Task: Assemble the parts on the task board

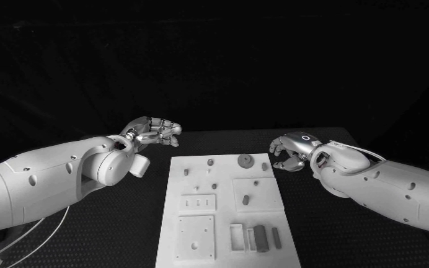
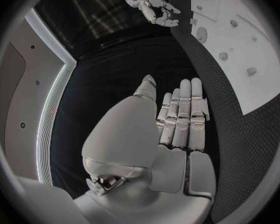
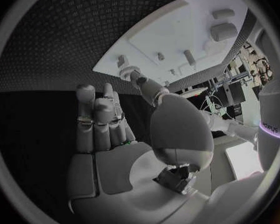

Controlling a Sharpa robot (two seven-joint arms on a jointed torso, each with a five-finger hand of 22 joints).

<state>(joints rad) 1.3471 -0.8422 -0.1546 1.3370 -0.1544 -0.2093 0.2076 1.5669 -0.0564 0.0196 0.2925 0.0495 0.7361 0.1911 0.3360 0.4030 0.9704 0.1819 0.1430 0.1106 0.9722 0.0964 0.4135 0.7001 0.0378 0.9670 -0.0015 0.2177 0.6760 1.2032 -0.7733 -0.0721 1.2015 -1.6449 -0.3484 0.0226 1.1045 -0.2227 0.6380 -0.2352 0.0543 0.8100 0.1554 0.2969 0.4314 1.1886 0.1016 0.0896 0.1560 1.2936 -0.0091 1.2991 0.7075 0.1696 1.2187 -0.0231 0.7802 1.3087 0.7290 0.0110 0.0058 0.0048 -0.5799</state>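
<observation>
Task board (image 1: 224,212) lying at the middle of the worktop (image 1: 107,243), running from near its far edge toward the near edge. The left robot hand (image 1: 154,131) hovers just off the board's far left corner, fingers curled in, grasping nothing. The right robot hand (image 1: 291,151) hovers off the far right corner, fingers likewise curled, also without a part. No part is yet lifted.

Parts visible on the board: one round gear-like disc (image 1: 243,160) near the far edge; about four small pegs around it; one short peg (image 1: 245,199) at mid-board; two dark bars (image 1: 261,238) side by side near the near right corner. Exact peg count is uncertain.

Step in hand, as judged: reaching for a first part. To do it well, the nearer hand should unclench before descending, come straight down over the disc, and pinch it by its rim without nudging neighbouring pegs.
</observation>
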